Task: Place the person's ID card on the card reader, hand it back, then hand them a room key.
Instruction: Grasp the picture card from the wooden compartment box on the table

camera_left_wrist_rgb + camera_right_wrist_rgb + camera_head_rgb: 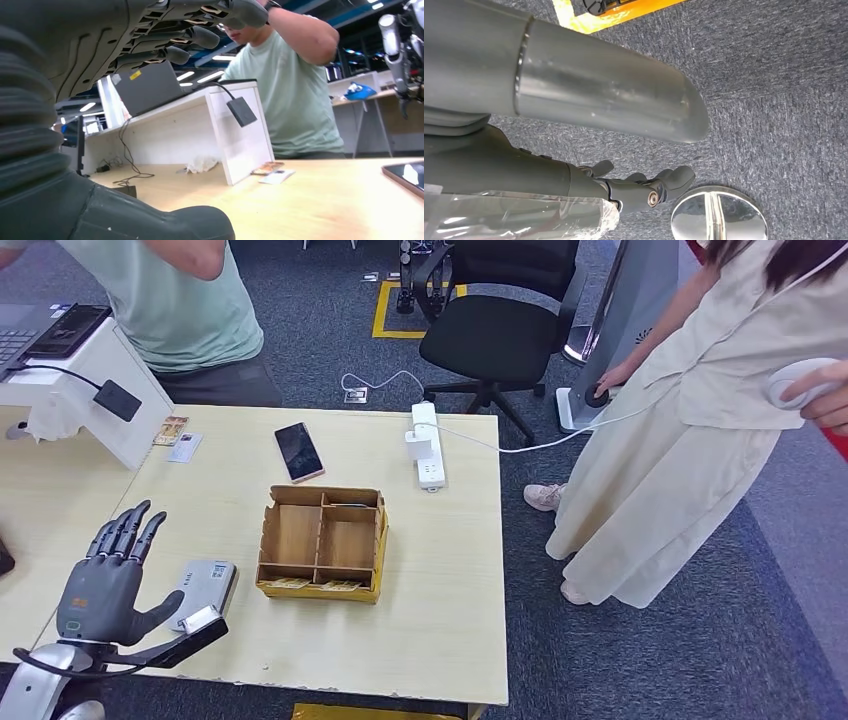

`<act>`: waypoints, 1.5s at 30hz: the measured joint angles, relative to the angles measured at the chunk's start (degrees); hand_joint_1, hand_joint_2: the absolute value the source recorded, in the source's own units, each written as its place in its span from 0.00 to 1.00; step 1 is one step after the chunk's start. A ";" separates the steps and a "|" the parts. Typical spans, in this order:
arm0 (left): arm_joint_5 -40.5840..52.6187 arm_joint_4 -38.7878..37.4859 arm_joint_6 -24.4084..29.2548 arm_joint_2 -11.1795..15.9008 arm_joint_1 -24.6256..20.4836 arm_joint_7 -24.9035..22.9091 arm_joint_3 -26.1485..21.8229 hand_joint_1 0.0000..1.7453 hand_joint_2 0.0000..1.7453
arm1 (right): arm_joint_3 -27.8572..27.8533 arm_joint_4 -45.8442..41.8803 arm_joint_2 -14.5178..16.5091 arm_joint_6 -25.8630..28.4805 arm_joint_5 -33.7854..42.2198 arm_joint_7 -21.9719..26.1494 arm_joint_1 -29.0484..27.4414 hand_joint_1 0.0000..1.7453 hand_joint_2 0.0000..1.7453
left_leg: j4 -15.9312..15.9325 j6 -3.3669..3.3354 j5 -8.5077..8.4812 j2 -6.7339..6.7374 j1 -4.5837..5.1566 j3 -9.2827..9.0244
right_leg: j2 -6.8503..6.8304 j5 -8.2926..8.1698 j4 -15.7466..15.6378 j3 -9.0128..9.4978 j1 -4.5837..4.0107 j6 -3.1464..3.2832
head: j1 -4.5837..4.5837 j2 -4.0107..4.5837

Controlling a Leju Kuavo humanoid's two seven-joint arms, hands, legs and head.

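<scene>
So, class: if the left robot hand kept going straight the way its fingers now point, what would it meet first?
The left robot hand is open, its fingers pointing away over the table. The first thing in that line is probably the white stand carrying the laptop, though the hand's height against it is hard to judge.

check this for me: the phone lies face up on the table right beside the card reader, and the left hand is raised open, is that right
Not quite. In the head view the phone lies beyond the wooden organizer, well away from the card reader. The table and the raised, open left hand are right.
</scene>
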State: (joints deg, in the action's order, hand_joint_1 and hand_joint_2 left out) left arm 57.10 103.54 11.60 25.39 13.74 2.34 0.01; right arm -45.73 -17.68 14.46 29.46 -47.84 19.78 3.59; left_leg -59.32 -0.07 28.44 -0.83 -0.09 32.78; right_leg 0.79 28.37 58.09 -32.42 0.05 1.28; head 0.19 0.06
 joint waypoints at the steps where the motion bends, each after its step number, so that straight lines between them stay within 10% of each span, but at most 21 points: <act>1: -0.02 0.00 -0.36 0.20 0.08 -0.09 0.26 0.00 1.00 | 0.00 0.00 -0.01 0.00 0.00 0.01 0.00 0.00 0.00 | 0.00 0.00 0.00 0.00 0.00 0.00 | 0.00 0.00 0.00 0.00 0.00 0.00 | -0.01 0.00; 45: -10.65 -1.97 -8.02 0.64 -6.05 3.19 10.14 0.00 1.00 | 0.75 0.02 -0.38 1.31 -1.19 0.68 0.63 0.00 0.00 | 0.00 0.00 0.00 -0.01 0.00 -0.01 | -0.02 0.00 0.00 0.00 0.00 0.00 | 0.02 0.01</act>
State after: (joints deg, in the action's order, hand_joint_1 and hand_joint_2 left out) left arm 46.44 101.57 3.58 26.03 7.69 5.53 10.15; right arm -44.98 -17.66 14.08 30.77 -49.03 20.45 4.22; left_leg -59.32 -0.07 28.44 -0.84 -0.09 32.77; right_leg 0.77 28.36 58.08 -32.42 0.05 1.28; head 0.21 0.07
